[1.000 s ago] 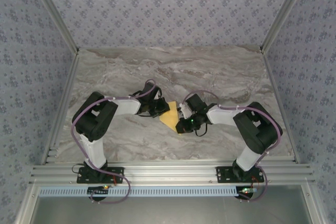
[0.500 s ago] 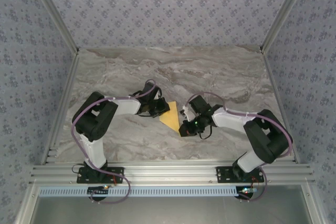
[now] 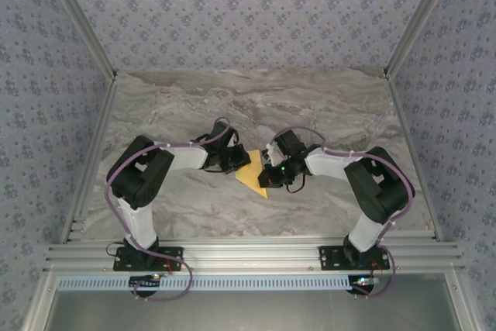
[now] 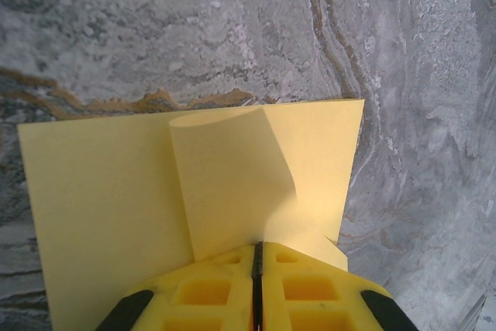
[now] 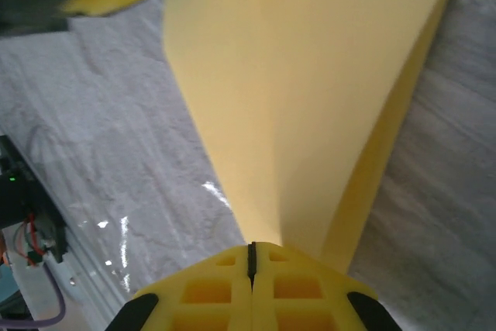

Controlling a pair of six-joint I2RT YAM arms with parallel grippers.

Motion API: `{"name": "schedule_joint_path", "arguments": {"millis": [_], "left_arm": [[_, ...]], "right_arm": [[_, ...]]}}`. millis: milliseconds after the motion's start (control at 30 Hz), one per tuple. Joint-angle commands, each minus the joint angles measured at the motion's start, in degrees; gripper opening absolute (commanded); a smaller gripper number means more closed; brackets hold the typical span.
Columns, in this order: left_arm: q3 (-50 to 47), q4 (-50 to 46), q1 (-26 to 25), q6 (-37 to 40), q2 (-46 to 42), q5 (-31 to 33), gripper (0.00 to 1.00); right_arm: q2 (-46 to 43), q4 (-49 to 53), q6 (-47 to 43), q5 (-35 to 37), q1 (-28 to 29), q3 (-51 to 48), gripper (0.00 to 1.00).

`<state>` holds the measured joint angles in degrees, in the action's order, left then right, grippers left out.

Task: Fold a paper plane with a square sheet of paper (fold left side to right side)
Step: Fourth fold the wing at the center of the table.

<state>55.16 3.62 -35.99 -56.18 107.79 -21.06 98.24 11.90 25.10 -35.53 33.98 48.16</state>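
At the middle of the grey marble table (image 3: 194, 106), my left gripper (image 4: 256, 257) and right gripper (image 5: 250, 257) both pinch the thin mustard-yellow square sheet of paper (image 4: 108, 191). I judge it light, floppy and easy to tear, so best held at the edges.

Grey marbled surface (image 3: 325, 106), veined brown. Floral-patterned walls (image 3: 248, 13) enclose it. Aluminium rails (image 3: 248, 253) line its near edge.

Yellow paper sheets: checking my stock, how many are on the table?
1: the square sheet of paper on the table, pinched by the left end effector and the right end effector; another beneath could hide.
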Motion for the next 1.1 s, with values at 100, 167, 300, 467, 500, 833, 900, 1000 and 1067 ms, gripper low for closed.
{"name": "schedule_joint_path", "arguments": {"millis": [100, 167, 300, 467, 500, 833, 900, 1000, 1067], "left_arm": [[-1.9, -7.5, 0.0, 0.8, 2.5, 4.2, 0.08], [-1.8, -7.5, 0.0, 1.0, 2.5, 4.2, 0.08], [-2.5, -5.7, 0.0, 1.3, 0.9, 3.8, 0.09], [-3.6, -3.4, -0.8, 3.9, -4.8, 4.0, 0.12], [-3.9, -3.5, -1.3, 4.6, -6.0, 4.2, 0.12], [-7.1, 4.8, -6.2, 3.4, -9.6, 1.2, 0.08], [-6.8, 5.9, -6.9, 3.3, -8.6, 0.5, 0.06], [-6.4, 7.4, -7.7, 3.1, -6.9, -0.5, 0.04], [-6.7, 9.0, -8.0, 2.6, -5.8, -1.3, 0.04]], "right_arm": [[0.6, 1.3, 0.2, 2.9, -1.0, -1.5, 0.03], [0.7, 1.1, 0.2, 2.8, -1.2, -2.5, 0.02], [1.3, 0.9, 0.3, 3.3, -1.8, -4.4, 0.00], [2.7, 1.5, -0.2, 4.3, -2.4, -5.8, 0.00], [3.1, 1.7, -0.4, 4.6, -2.4, -5.9, 0.00], [4.1, 2.7, -1.0, 5.9, -2.2, -5.5, 0.00], [4.1, 2.7, -1.0, 5.8, -2.1, -5.4, 0.00], [4.1, 3.0, -1.1, 6.0, -2.0, -5.2, 0.00], [4.1, 3.2, -1.1, 6.1, -2.1, -5.2, 0.00]]}}
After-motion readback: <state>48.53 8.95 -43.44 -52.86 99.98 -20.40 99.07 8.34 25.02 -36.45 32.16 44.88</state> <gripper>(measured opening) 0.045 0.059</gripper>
